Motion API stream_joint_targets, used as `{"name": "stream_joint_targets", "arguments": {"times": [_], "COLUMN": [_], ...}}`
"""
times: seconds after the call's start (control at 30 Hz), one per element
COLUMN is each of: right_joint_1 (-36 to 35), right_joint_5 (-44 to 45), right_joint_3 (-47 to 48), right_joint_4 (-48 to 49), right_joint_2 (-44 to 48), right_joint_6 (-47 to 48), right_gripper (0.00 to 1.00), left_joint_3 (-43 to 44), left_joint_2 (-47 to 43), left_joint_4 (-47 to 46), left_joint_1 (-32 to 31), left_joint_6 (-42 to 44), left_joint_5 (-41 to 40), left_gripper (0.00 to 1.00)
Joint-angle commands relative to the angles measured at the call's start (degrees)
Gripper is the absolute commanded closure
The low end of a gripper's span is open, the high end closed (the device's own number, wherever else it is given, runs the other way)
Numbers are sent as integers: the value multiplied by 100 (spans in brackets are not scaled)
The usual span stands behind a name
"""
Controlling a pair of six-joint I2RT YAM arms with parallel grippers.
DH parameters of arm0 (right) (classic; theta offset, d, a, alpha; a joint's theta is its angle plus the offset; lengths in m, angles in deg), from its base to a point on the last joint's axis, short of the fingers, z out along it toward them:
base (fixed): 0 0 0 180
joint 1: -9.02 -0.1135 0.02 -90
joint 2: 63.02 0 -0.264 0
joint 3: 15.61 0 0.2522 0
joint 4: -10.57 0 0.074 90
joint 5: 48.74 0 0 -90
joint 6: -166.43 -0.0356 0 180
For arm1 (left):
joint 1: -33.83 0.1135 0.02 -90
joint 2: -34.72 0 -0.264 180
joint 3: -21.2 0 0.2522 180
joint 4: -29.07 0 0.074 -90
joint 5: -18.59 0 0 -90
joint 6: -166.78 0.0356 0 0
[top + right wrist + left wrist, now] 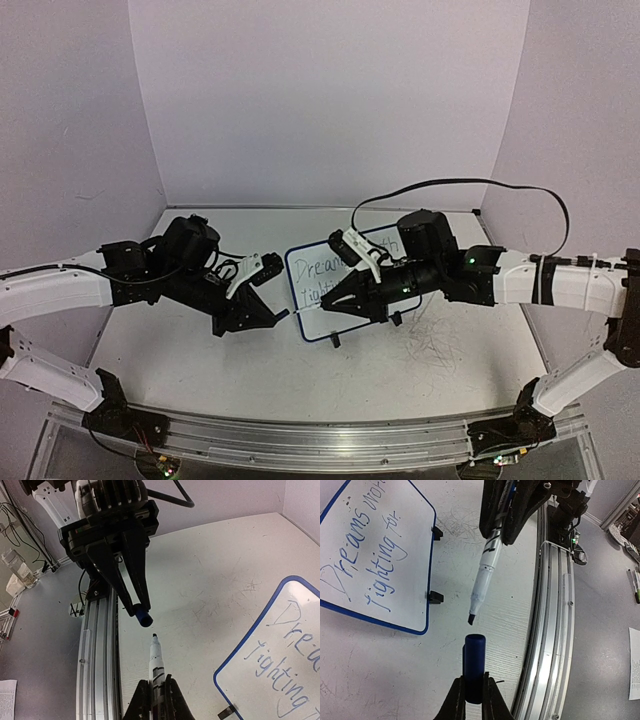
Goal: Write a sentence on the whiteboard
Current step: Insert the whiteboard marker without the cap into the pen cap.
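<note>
- left gripper (473, 686) clenched on a blue cap (474, 665); cap gripped at its lower end and pointing away from the fingers
- right gripper (157, 682) clenched on a marker (156, 664), white barrel, dark chisel tip bare and pointing out from the fingers
- marker tip and blue cap end face each other, very close, slightly off line, small gap between them, not touching, tip not inside the cap
- both grippers meet low over the surface (200, 370), just by the left edge of the whiteboard (306, 262), left of centre in the top view
- whiteboard sits mid-surface, white with dark blue rim and rounded corners; right arm crosses over its right half in the top view
- two black feet (435, 597) stick out from one long edge of the board, resting on the surface
- sentence (382, 572) is on the whiteboard, thin blue cursive, two lines: "Dreams worth" over "fighting for"; mostly readable in the left wrist view, only partly in the other two
- neither the marker nor either gripper touches the board
- grey scribble marks (435, 345) on the surface right of the board, below the right arm
- aluminium rail (320, 435) runs along the near edge with both arm bases on it
- black cable (480, 182) loops above the right arm
- loose paper and pens beyond the rail in the left wrist view, too small to detail
</note>
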Motion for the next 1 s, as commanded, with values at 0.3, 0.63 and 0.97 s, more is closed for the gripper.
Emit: {"name": "stream_joint_targets", "arguments": {"times": [0.3,0.63,0.97], "right_joint_1": [-24,-101,-156], "right_joint_5": [-195,-285,-430], "right_joint_3": [321,307,413], "right_joint_4": [-38,51,66], "right_joint_2": [40,-56,-258], "right_joint_6": [185,198,192], "right_gripper": [100,100,100], "left_joint_3": [150,137,165], "left_joint_2": [3,6,22], "left_joint_4": [-154,-149,-150], "left_joint_1": [-74,-127,-167], "left_joint_6": [114,68,73], "left_joint_5": [191,134,155], "left_gripper": [100,100,100]}}
